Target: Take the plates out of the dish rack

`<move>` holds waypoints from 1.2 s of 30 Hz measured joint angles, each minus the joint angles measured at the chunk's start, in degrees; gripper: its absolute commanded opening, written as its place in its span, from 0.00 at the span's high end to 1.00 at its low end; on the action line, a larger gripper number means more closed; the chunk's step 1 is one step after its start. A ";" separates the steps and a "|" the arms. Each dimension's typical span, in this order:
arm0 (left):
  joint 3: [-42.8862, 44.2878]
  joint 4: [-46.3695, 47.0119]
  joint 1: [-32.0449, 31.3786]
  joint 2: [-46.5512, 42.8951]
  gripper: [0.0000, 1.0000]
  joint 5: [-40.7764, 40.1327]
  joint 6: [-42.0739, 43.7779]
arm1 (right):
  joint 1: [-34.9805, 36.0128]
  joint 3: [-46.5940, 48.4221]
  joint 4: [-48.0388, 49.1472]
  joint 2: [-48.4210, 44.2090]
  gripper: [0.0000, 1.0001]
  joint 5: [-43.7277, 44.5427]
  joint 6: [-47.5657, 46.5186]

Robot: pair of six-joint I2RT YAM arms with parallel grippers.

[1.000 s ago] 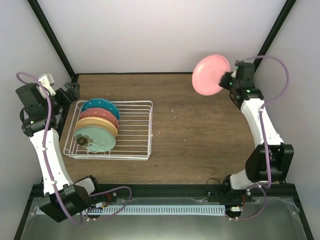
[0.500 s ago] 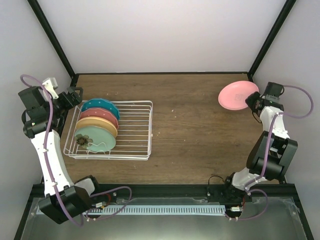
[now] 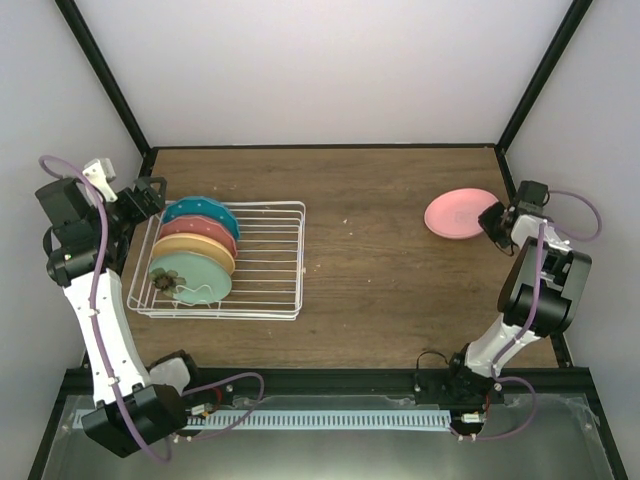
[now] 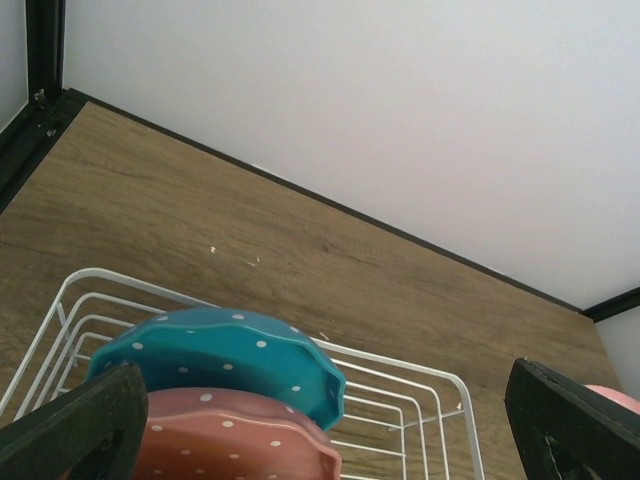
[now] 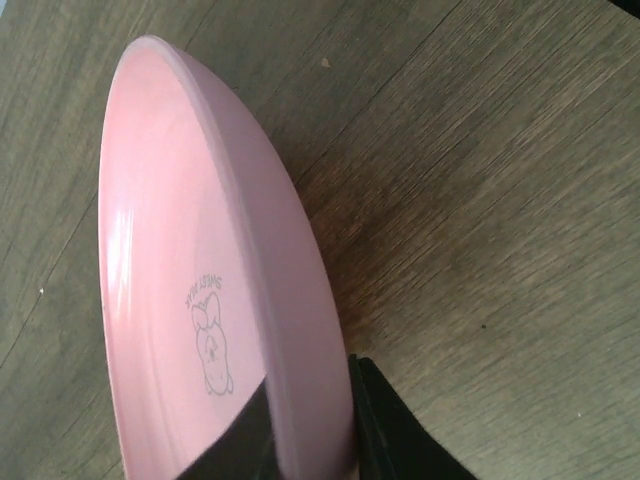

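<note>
The white dish rack (image 3: 262, 262) stands at the table's left with the teal-blue dotted plate (image 3: 200, 213), the salmon-red dotted plate (image 3: 203, 231), the orange-yellow plate (image 3: 196, 251) and the mint green flower plate (image 3: 190, 277) upright in it. My left gripper (image 3: 150, 197) hovers open at the rack's far left corner. In the left wrist view the teal plate (image 4: 215, 355) and the salmon plate (image 4: 230, 435) lie between its wide-apart fingers (image 4: 75, 425). My right gripper (image 3: 492, 218) is shut on the rim of the pink plate (image 3: 460, 213), held nearly flat, low over the table at the right. The right wrist view shows the pink plate (image 5: 190, 300) pinched between the black fingers (image 5: 395, 425).
The rack's right half (image 3: 275, 250) holds no plates. Bare brown wood (image 3: 370, 260) stretches between the rack and the pink plate. Black frame posts (image 3: 530, 85) and white walls enclose the table on three sides.
My right arm has swung the pink plate from high near the back wall down and to the right, tilting it nearly flat just above the table. The left gripper has barely moved.
</note>
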 measured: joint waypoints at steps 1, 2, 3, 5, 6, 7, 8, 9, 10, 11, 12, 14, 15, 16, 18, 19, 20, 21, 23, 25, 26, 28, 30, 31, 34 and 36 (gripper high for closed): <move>-0.09 -0.02 0.00 -0.11 0.00 -0.02 -0.07 | 0.00 0.02 0.35 0.24 0.64 -0.13 -0.04; -0.13 -0.07 0.00 -0.11 0.00 -0.02 -0.11 | 0.02 0.11 0.52 0.57 0.56 0.13 -0.48; -0.22 -0.04 0.00 -0.11 0.00 -0.07 -0.15 | 0.00 0.11 0.55 0.96 0.50 0.28 -0.11; -0.39 -0.15 0.00 -0.13 0.00 -0.20 -0.31 | 0.00 0.11 0.42 1.88 0.42 0.70 -0.28; -0.44 -0.17 0.00 -0.13 0.00 -0.24 -0.35 | 0.00 0.11 0.28 2.29 0.40 0.85 -0.61; -0.44 -0.22 0.00 -0.15 0.00 -0.26 -0.39 | 0.00 0.11 0.11 2.64 0.38 1.05 -0.85; -0.44 -0.24 0.00 -0.17 0.00 -0.28 -0.50 | 0.00 0.11 0.00 2.75 0.37 1.36 -0.96; -0.46 -0.24 0.00 -0.22 0.00 -0.33 -0.55 | 0.00 0.11 -0.26 2.75 0.35 1.81 -1.38; -0.52 -0.24 0.00 -0.28 0.00 -0.39 -0.59 | 0.00 0.13 -0.50 2.75 0.34 2.16 -1.53; -0.66 -0.24 0.00 -0.37 0.00 -0.44 -0.61 | 0.00 0.22 -0.85 2.75 0.33 2.78 -1.77; -0.76 -0.28 0.00 -0.44 0.00 -0.50 -0.63 | 0.00 0.22 -1.11 2.75 0.32 3.37 -1.95; -0.85 -0.42 0.00 -0.44 0.00 -0.70 -0.66 | 0.00 0.24 -1.75 2.62 0.30 4.50 -2.38; -0.85 -0.42 0.00 -0.44 0.00 -0.81 -0.66 | 0.00 0.24 -2.32 2.36 0.30 5.20 -2.67; -0.85 -0.42 0.00 -0.44 0.00 -0.90 -0.66 | 0.00 0.24 -2.75 1.88 0.30 5.73 -2.91; -0.85 -0.46 0.00 -0.55 0.00 -1.14 -0.61 | 0.00 0.22 -3.52 -0.66 0.30 6.05 -3.61; -0.85 -0.50 0.00 -0.59 0.00 -1.22 -0.57 | 0.02 0.17 -3.65 -2.58 0.30 5.88 -4.11; -0.85 -0.59 0.00 -0.66 0.00 -1.33 -0.55 | 0.17 0.07 -3.56 -4.85 0.30 5.53 -4.66; -0.85 -0.70 0.00 -0.76 0.00 -1.46 -0.55 | 0.68 -0.15 -2.99 -8.00 0.30 4.68 -5.51; -0.85 -1.01 0.00 -0.90 0.00 -1.77 -0.55 | 2.14 -0.46 -0.76 -15.26 0.29 2.43 -7.91; -0.85 -1.20 0.00 -0.94 0.00 -2.23 -0.52 | 6.71 -0.39 2.78 -21.57 0.29 -0.26 -11.30; -0.87 -1.31 0.00 -0.94 0.00 -2.38 -0.52 | 10.99 -0.28 4.94 -24.24 0.29 -1.88 -13.40; -0.98 -1.46 0.00 -0.94 0.00 -2.64 -0.42 | 20.11 -0.20 8.74 -27.19 0.31 -5.18 -17.00; -1.14 -1.73 0.00 -0.87 0.00 -2.80 -0.28 | 30.91 -0.20 12.57 -28.46 0.34 -9.11 -20.44; -1.18 -1.81 0.00 -0.79 0.00 -2.82 -0.26 | 35.12 -0.20 13.86 -28.55 0.35 -10.43 -21.64; -1.18 -1.97 0.00 -0.28 0.00 -2.80 -0.24 | 46.40 -0.22 17.05 -27.04 0.35 -13.25 -24.81; -1.20 -2.01 0.00 -0.02 0.00 -2.80 -0.24 | 52.41 -0.22 18.51 -24.70 0.35 -13.53 -26.86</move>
